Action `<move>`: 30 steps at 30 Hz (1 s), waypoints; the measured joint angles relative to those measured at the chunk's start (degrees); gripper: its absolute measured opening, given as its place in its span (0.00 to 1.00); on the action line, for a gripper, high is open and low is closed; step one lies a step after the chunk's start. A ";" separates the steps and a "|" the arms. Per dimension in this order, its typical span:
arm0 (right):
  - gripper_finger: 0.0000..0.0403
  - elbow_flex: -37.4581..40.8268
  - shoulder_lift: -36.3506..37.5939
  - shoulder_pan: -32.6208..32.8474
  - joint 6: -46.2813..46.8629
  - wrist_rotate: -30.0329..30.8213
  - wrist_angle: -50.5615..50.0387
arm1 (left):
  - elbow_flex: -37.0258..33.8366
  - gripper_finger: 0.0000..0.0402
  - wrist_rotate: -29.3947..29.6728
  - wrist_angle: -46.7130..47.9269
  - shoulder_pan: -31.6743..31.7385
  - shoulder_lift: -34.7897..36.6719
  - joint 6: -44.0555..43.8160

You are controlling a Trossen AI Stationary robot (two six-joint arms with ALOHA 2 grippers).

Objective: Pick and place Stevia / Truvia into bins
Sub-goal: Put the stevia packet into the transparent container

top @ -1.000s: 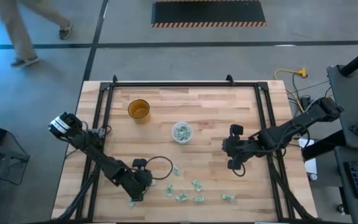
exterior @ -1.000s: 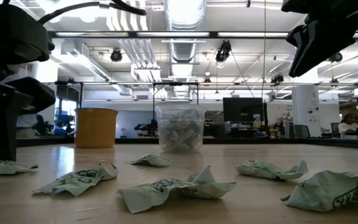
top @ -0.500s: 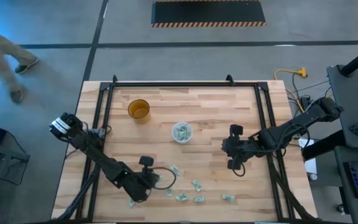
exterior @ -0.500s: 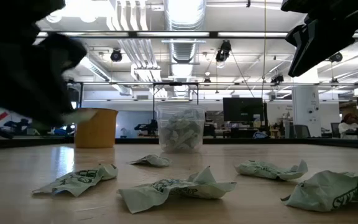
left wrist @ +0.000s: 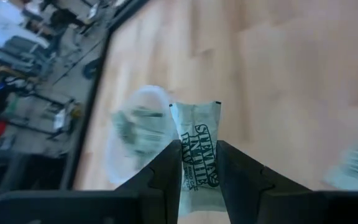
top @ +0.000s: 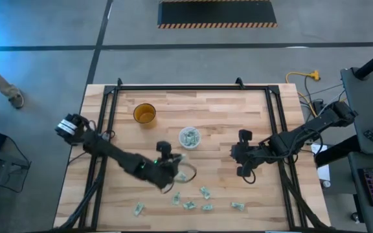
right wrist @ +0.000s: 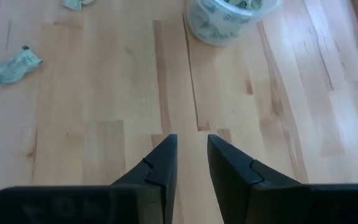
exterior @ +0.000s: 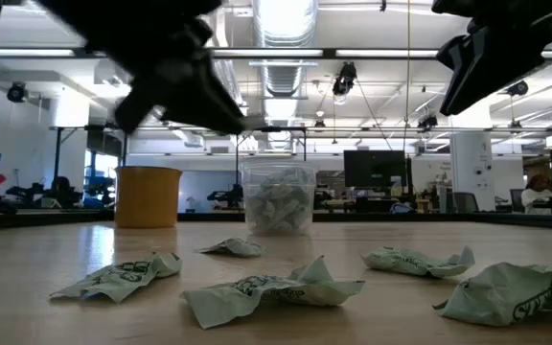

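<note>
the left gripper (left wrist: 197,163) was pinched shut on one green and white packet (left wrist: 196,158), with the packet standing up between its two dark fingers. it was up in the air over the wooden table (top: 258,110), near the clear cup (top: 189,137) and a little to the side of it, so the packet was not over the cup yet. the cup already had a good pile of packets inside, so part of the job was done. more packets were left lying on the table toward the front edge, like one (top: 138,209) off on the left side and one (top: 238,206) on the right side, with a few others between them. they looked crumpled in the low view, like the one (exterior: 118,277) at the front. i think the next thing was to get the held packet above the cup and let it drop in. the right gripper (right wrist: 191,163) waited over bare wood on the right side of the table, with its fingers a little apart and nothing between them. the brown cup (top: 145,114) stood farther back, well apart from the clear cup, and i could not see any packets in it.
</note>
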State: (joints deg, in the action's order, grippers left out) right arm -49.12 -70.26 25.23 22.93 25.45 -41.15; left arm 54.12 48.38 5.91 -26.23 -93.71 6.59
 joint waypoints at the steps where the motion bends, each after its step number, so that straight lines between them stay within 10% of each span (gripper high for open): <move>1: 0.20 0.00 0.00 0.00 -0.33 0.00 0.42 | 0.38 0.20 0.00 -0.39 1.51 0.00 1.23; 15: 0.17 0.02 0.00 0.01 -1.09 0.00 0.85 | 1.61 0.20 -17.44 -4.39 20.73 0.09 9.92; 30: 0.17 0.04 0.00 0.00 -1.11 0.00 1.07 | 1.56 0.32 -20.24 -3.37 22.11 0.09 7.20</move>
State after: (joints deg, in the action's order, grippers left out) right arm -49.08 -70.26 25.23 21.82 25.45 -40.07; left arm 55.68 28.14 2.55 -4.12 -93.62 13.78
